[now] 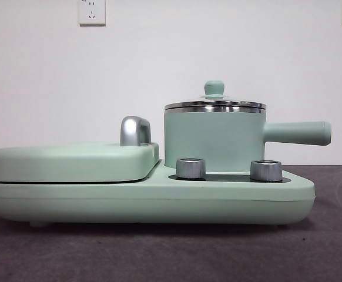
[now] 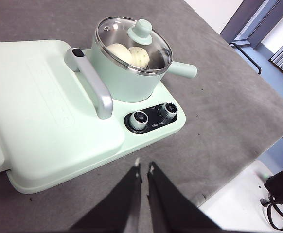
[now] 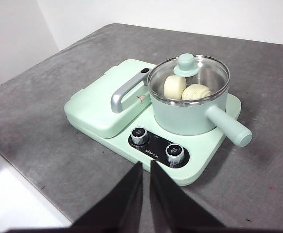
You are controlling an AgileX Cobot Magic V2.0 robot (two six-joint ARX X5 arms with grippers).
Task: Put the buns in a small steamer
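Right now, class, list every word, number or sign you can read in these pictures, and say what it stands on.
No text can be read.
Control panel: small pale print between the two knobs, too small and blurred to read.
Griddle lid: a small mark beside the chrome handle, illegible.

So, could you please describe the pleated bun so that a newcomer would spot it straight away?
Find the mint-green cooker base, then its round mint-green pot under a glass lid. Of the two white buns inside, the pleated bun is ridged; the smooth bun is not.

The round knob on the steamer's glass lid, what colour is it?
Mint green knob, clearest in the right wrist view.
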